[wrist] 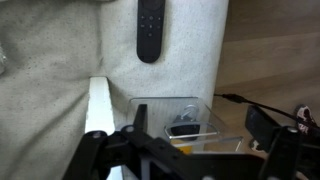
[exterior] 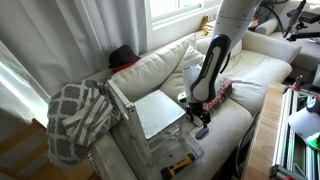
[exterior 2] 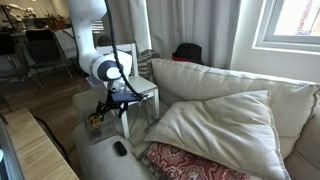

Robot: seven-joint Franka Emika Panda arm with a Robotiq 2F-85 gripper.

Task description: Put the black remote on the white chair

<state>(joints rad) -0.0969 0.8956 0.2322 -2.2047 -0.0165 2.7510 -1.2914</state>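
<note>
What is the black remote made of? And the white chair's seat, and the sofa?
The slim black remote looks like matte plastic, with small round buttons. The white chair's flat seat looks smooth and hard, maybe painted wood or plastic. The cream sofa shows woven cloth.

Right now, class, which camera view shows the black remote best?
The wrist view: the black remote sits close at the frame's top edge, buttons visible. In both exterior views it is only a small dark sliver on the sofa, without detail.
</note>
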